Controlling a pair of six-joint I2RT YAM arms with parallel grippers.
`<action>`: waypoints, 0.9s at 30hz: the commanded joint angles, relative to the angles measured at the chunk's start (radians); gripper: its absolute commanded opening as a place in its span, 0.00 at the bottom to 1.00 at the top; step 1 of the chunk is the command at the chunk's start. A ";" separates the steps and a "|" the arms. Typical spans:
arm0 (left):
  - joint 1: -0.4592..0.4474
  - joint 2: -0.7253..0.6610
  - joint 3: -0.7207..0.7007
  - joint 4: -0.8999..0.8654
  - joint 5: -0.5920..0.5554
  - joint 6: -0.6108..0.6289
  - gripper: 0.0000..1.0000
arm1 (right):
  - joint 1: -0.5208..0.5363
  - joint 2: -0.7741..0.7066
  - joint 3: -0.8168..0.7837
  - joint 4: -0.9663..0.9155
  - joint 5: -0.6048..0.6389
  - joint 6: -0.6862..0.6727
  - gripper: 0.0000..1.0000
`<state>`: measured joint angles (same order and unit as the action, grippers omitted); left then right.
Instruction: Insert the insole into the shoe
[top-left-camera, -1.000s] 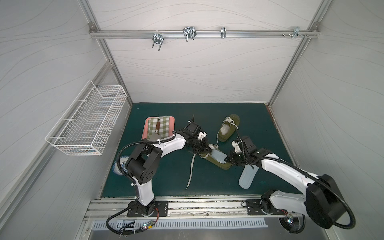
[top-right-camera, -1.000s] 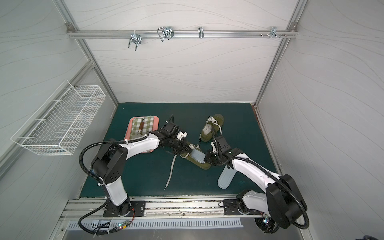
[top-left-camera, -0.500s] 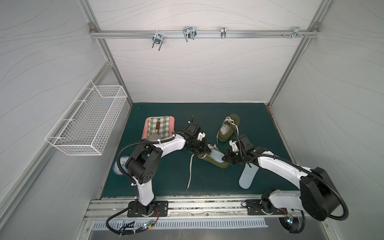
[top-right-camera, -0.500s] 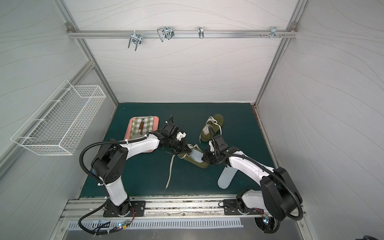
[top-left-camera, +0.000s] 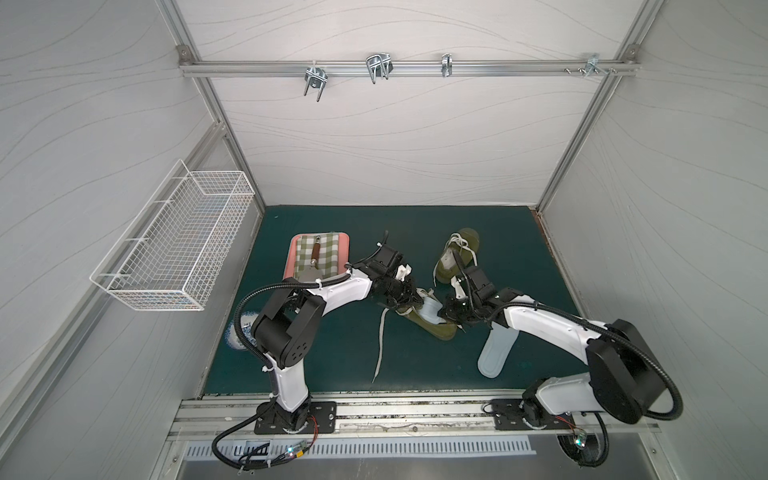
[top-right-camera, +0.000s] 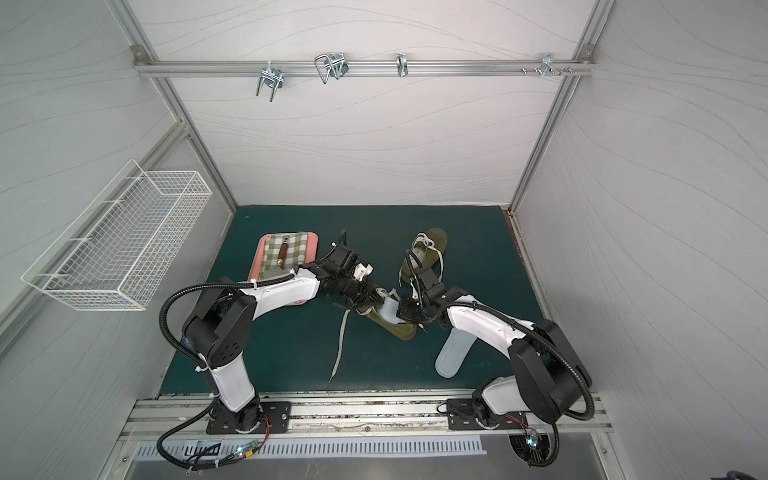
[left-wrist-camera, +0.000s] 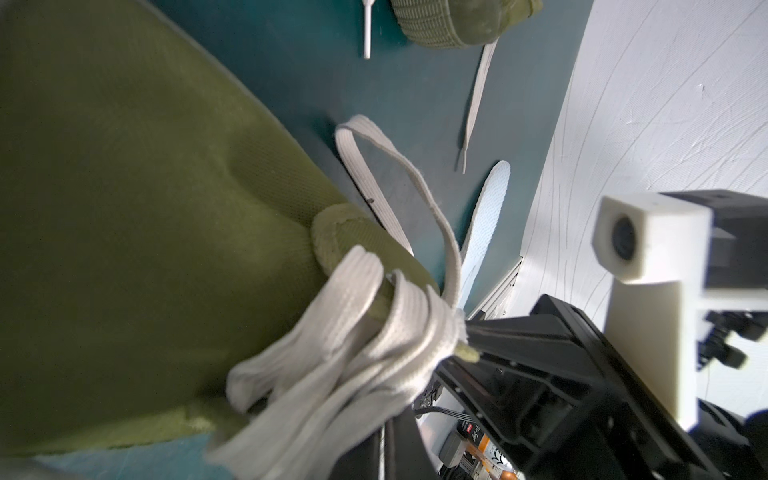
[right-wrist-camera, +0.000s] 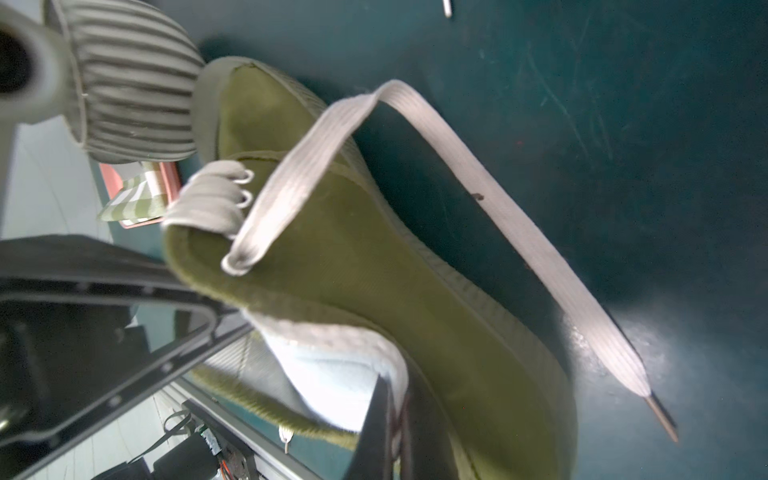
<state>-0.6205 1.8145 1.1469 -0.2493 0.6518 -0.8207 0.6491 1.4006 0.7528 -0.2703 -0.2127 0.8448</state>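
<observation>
My left fingers clamp the laces, holding the shoe open for entry. My right fingers pinch the insole heel to push; its front sits inside, just beyond them.

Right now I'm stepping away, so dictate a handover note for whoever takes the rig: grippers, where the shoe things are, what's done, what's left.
Left gripper: shut on the near shoe at its tongue and laces.
Right gripper: shut on the insole.
Done: insole is partly inside that shoe.
Second insole lies flat on the mat; second shoe sits farther back.
Left: seat the insole fully, then release.
</observation>
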 joint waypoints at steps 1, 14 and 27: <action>-0.038 -0.002 0.010 0.065 0.073 -0.020 0.00 | 0.026 0.027 0.005 0.101 -0.005 0.036 0.03; -0.038 -0.008 0.010 0.058 0.066 -0.018 0.00 | 0.113 0.047 0.078 -0.078 0.091 -0.109 0.01; -0.037 0.000 -0.001 0.077 0.064 -0.034 0.00 | 0.179 0.065 0.130 -0.141 0.112 -0.117 0.00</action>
<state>-0.6254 1.8145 1.1419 -0.2420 0.6498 -0.8322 0.7902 1.4498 0.8310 -0.3923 -0.1238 0.7486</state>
